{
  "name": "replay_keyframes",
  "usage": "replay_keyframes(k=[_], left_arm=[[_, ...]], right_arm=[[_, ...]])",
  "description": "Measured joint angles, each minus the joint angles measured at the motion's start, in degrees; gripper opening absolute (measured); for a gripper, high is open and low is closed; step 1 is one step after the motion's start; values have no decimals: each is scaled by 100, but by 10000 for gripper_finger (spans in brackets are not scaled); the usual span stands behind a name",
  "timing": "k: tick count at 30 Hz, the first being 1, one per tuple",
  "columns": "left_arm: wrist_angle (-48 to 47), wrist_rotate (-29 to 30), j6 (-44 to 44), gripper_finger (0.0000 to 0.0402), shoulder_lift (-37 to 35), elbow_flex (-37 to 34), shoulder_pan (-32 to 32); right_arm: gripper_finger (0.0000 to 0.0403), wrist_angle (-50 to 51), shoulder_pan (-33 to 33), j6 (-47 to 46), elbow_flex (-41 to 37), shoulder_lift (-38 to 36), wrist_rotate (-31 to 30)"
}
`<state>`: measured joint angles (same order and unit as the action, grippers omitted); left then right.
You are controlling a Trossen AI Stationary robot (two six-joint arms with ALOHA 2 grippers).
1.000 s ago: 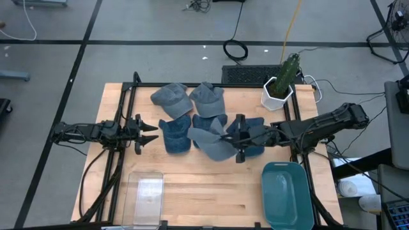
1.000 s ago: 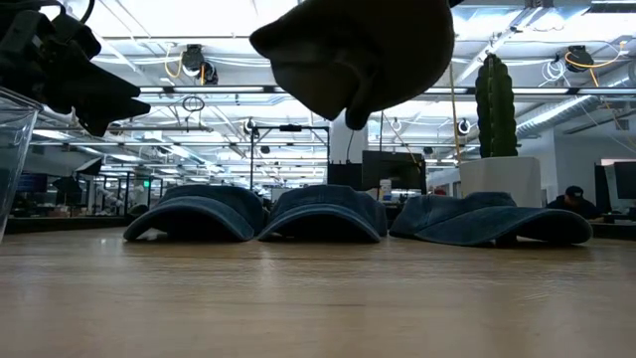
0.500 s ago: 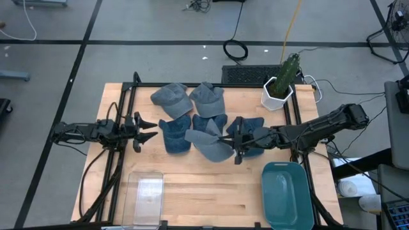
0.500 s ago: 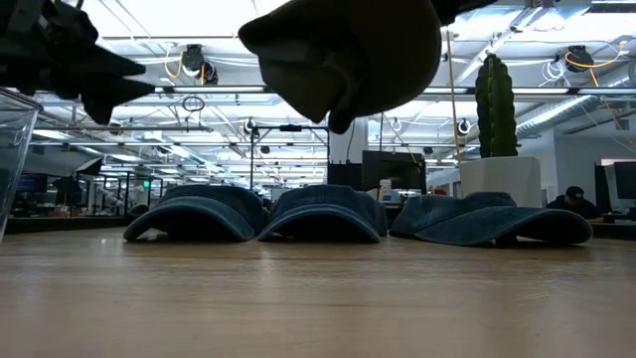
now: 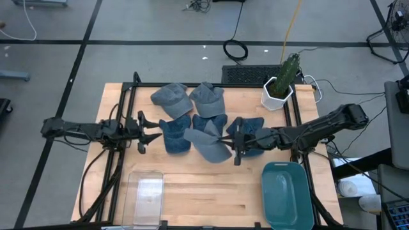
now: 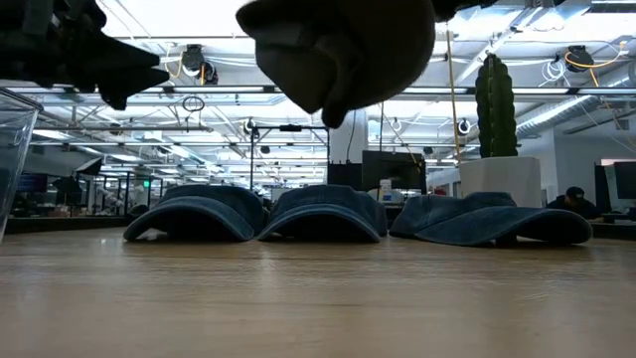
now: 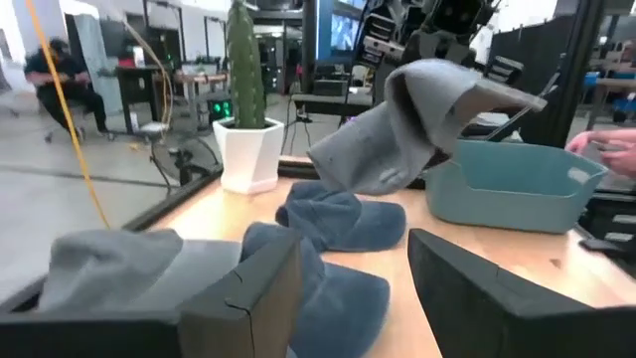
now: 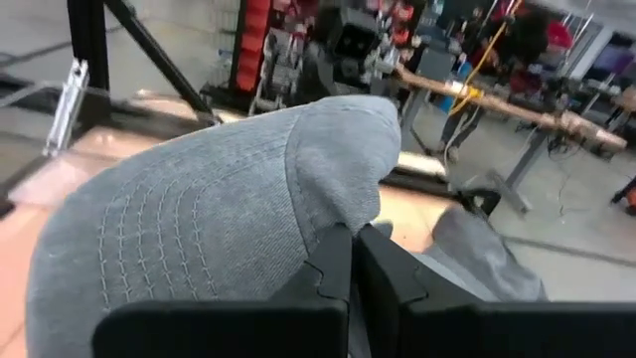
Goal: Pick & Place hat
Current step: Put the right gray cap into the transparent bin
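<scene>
1. Clear bin (image 5: 146, 195) and teal bin (image 5: 286, 195): at the near edge of the table (image 5: 211, 191), well apart.
2. Grey hat (image 5: 208, 144): lifted off the table, pinched in the right hand (image 5: 234, 145), fingers clamped tight on its fabric.
3. Left hand (image 5: 146, 132): fingers parted, holding nothing, above the table's left side.
4. Blue hats (image 5: 175, 135): lying mid-table, under and beside the raised hat.
5. Two grey caps (image 5: 190, 97): far edge.
6. Potted cactus (image 5: 281, 83): far right corner.
</scene>
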<state>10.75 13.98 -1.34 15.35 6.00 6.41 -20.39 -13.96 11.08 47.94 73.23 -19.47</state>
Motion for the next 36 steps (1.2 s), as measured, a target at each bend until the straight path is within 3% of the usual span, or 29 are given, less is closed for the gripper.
replay_keyframes(k=[5,10,14,21,29,36], left_arm=[[1213,10,-325,196,873,0,-6],[2736,10,-1210,196,1738,0,-6],[3618,7,-1914,196,2457,0,-6],[3999,312,-3593,196,3939,548,-6],[4001,194,-3061,195,5545,1934,-6],[3993,269,-2623,195,6236,2695,-38]], right_arm=[[0,-269,-4,657,13,301,-480],[0,-528,34,1709,184,626,-1737],[0,-1388,193,2805,221,925,-2563],[0,-2951,443,4517,225,1502,-2716],[0,-3200,505,4819,225,1779,-2770],[0,-3191,423,5027,225,1723,-3417]])
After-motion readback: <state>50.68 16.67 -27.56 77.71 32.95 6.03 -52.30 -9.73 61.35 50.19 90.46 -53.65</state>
